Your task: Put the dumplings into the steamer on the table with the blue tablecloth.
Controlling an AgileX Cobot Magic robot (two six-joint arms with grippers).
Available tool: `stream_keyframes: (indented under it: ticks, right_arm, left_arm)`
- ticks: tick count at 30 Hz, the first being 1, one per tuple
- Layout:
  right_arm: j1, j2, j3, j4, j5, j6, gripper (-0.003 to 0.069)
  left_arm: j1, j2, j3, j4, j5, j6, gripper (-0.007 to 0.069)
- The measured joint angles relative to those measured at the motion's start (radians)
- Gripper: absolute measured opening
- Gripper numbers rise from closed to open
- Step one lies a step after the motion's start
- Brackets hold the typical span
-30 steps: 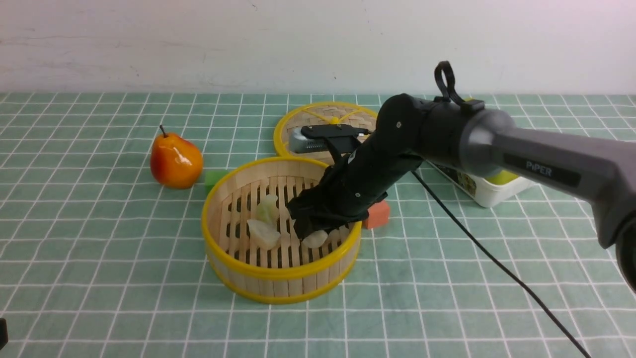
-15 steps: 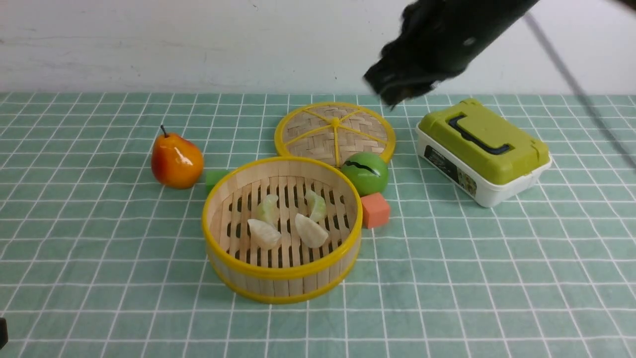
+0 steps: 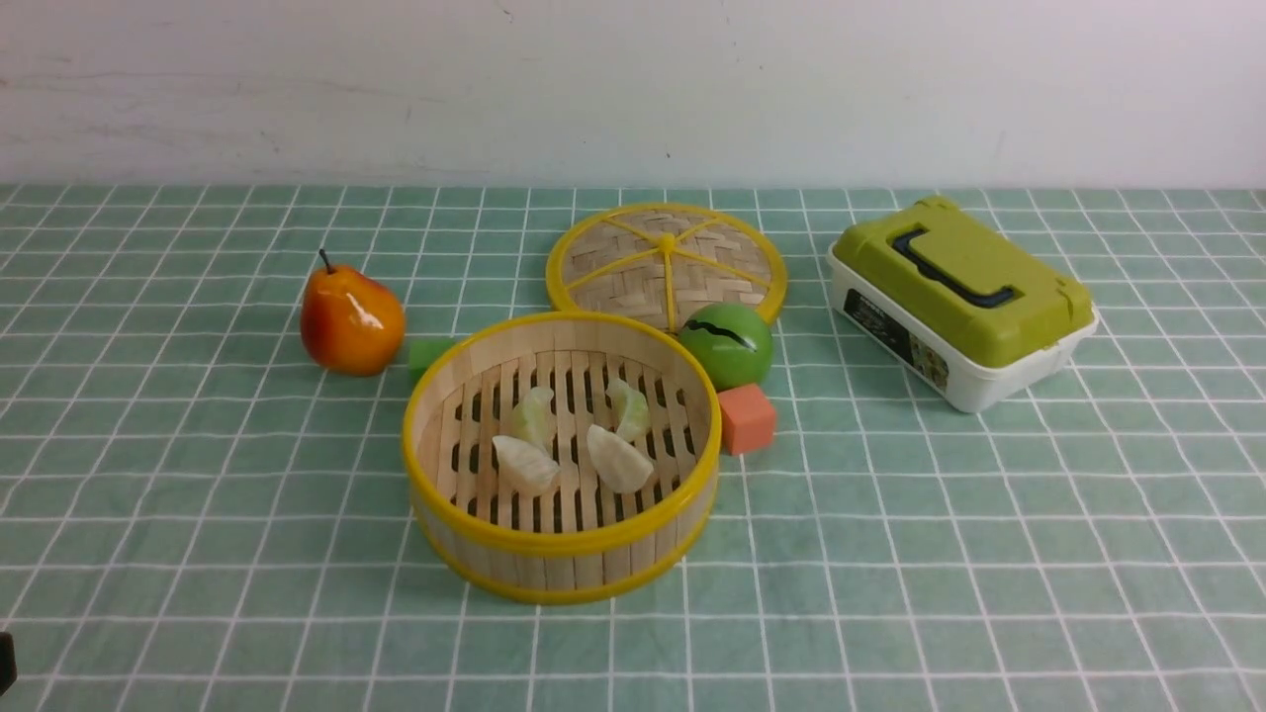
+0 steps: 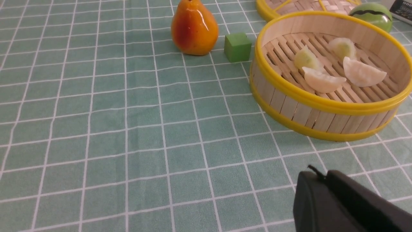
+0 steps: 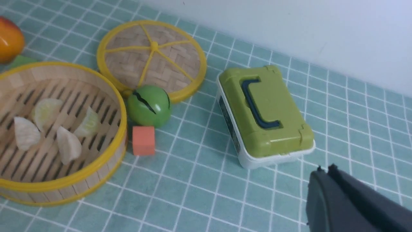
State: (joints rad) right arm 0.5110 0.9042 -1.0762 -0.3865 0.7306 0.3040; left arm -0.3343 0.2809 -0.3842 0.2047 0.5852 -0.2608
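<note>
We face a pale wall above a table [image 3: 940, 593] under blue-green gridded cloth. Four dumplings [image 3: 618, 460] lie inside the round bamboo steamer [image 3: 559, 578]. We judge them light, perhaps slippery, best pinched gently across the middle. Beyond is a lunchbox [image 3: 964, 287]; its side label is too small for us to read. The right claw [image 5: 325, 170] is together; so is the left [image 4: 317, 172].

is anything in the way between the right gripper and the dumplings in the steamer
Nothing visible stands over the four dumplings: they already lie in the open steamer, its lid off behind it. From the right gripper, the case, ball and red block are low things near that side.
</note>
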Motion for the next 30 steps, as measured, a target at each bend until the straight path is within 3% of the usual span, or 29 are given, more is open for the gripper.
stream_keyframes:
  ticks: [3,5,7,9,11,16,19,24,30]
  right_arm:
    - [0.0,-0.158,0.29,-0.117,-0.303,0.071,-0.0019]
    - [0.0,-0.208,0.395,-0.172,-0.411,0.107,-0.0018]
    - [0.0,-0.284,0.598,-0.272,-0.617,0.212,-0.0015]
    - [0.0,-0.302,0.658,-0.307,-0.691,0.261,-0.0015]
    - [0.0,-0.324,0.811,-0.357,-0.86,0.388,-0.0014]
    - [-0.001,-0.325,0.923,-0.386,-1.128,0.527,-0.0011]
    - [-0.009,-0.339,0.946,-0.389,-1.168,0.537,-0.0011]
    - [-0.025,-0.368,0.951,-0.35,-1.071,0.492,-0.001]
    - [-0.119,-0.574,1.001,-0.106,-0.974,0.291,-0.001]
  left_arm:
    - [0.0,0.0,0.0,0.0,0.0,0.0,0.0041]
    - [0.0,0.0,0.0,0.0,0.0,0.0,0.0044]
    - [0.0,0.0,0.0,0.0,0.0,0.0,0.0049]
    - [0.0,0.0,0.0,0.0,0.0,0.0,0.005]
    - [0.0,0.0,0.0,0.0,0.0,0.0,0.0052]
    - [0.0,0.0,0.0,0.0,0.0,0.0,0.0052]
    - [0.0,0.0,0.0,0.0,0.0,0.0,0.0054]
    - [0.0,0.0,0.0,0.0,0.0,0.0,0.0057]
    - [0.0,0.0,0.0,0.0,0.0,0.0,0.0064]
